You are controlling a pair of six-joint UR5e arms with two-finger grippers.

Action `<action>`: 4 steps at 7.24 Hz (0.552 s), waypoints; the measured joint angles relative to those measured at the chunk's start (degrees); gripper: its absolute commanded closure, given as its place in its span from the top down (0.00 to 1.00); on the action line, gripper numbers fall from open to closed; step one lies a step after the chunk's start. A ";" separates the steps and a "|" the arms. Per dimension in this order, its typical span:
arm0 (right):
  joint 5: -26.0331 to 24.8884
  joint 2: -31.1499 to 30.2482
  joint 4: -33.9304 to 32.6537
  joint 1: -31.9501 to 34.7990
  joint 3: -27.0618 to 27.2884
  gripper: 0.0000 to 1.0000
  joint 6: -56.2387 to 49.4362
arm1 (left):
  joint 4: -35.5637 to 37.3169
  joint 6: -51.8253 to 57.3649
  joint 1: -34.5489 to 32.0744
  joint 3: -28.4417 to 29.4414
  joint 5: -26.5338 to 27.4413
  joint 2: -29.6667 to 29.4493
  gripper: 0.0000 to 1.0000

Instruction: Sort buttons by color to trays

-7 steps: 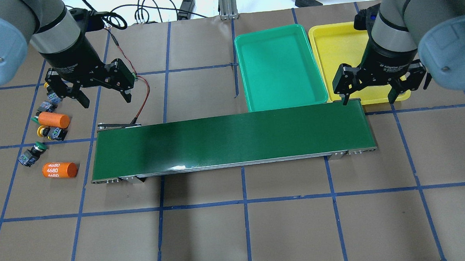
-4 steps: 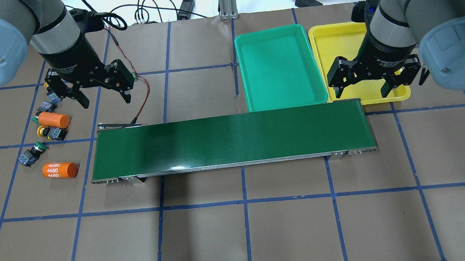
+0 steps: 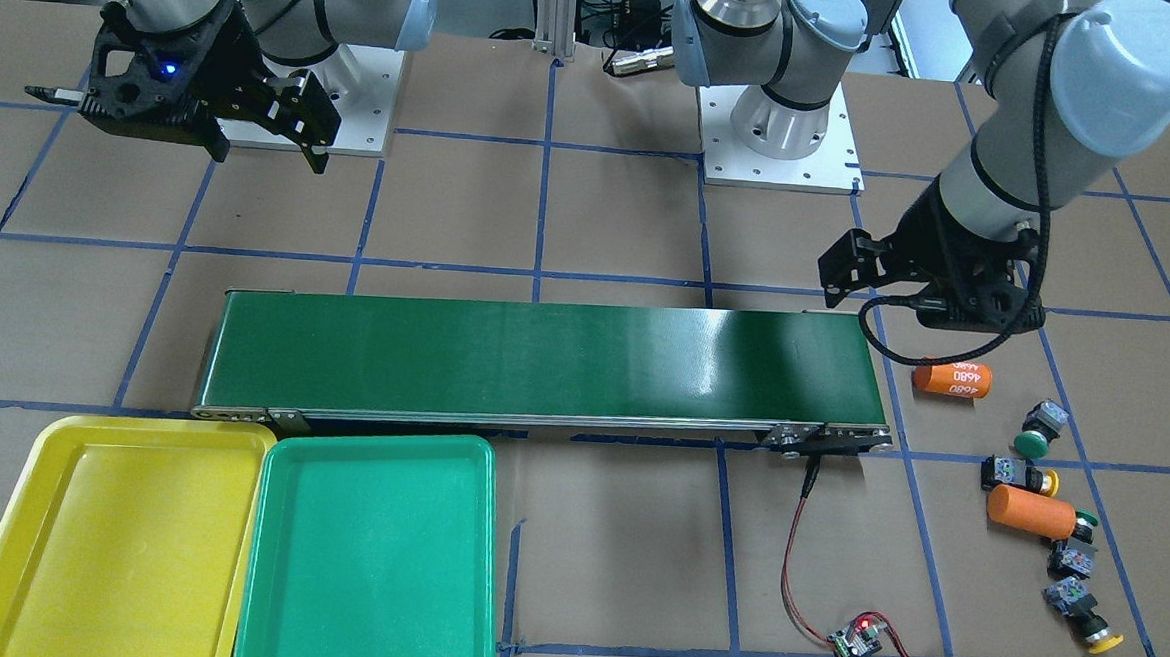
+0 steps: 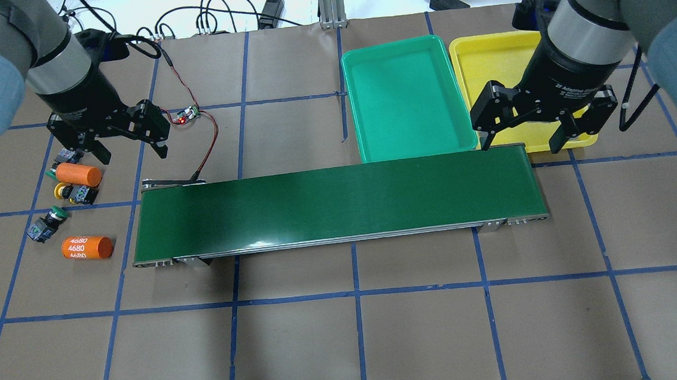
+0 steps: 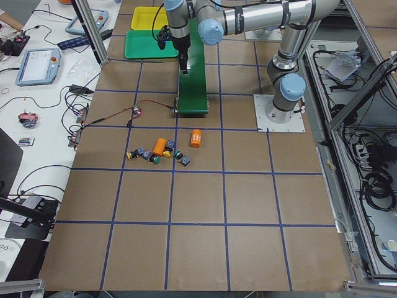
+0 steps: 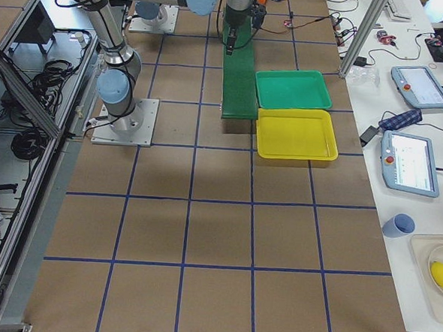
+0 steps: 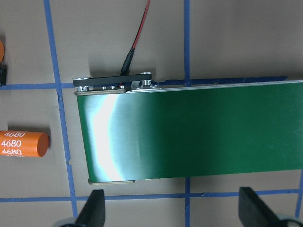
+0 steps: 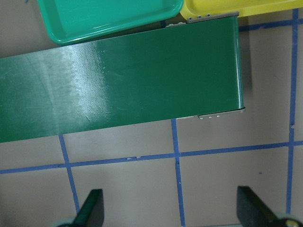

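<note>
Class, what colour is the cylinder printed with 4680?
Orange, with white digits; the cylinder shows best in the overhead exterior view.

We record: conveyor belt (image 4: 333, 205), smooth glossy dark-green surface with bare metal end brackets, lying just ahead of the spread jaws of the left gripper (image 4: 132, 151), itself matt black. Green tray (image 4: 406, 96) and yellow tray (image 3: 104, 534), smooth shiny plastic. Table covering (image 4: 381, 338), matt brown paper. Orange cylinder (image 4: 86, 248), off to those jaws' side, matt.
</note>
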 measured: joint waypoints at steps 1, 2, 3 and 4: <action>-0.42 -0.24 0.42 -0.10 -0.23 1.00 -0.02 | 1.91 4.07 4.29 -2.78 0.06 0.00 1.00; -0.55 -0.33 0.45 -0.14 -0.37 1.00 -0.04 | 3.77 8.01 8.55 -5.35 0.23 -0.21 1.00; -0.61 -0.45 0.39 -0.11 -0.40 1.00 -0.02 | 6.92 11.49 12.65 -8.01 0.34 -0.87 1.00; -0.66 -0.98 0.42 0.01 -0.23 1.00 0.12 | 11.57 14.70 16.72 -11.17 0.37 -1.86 1.00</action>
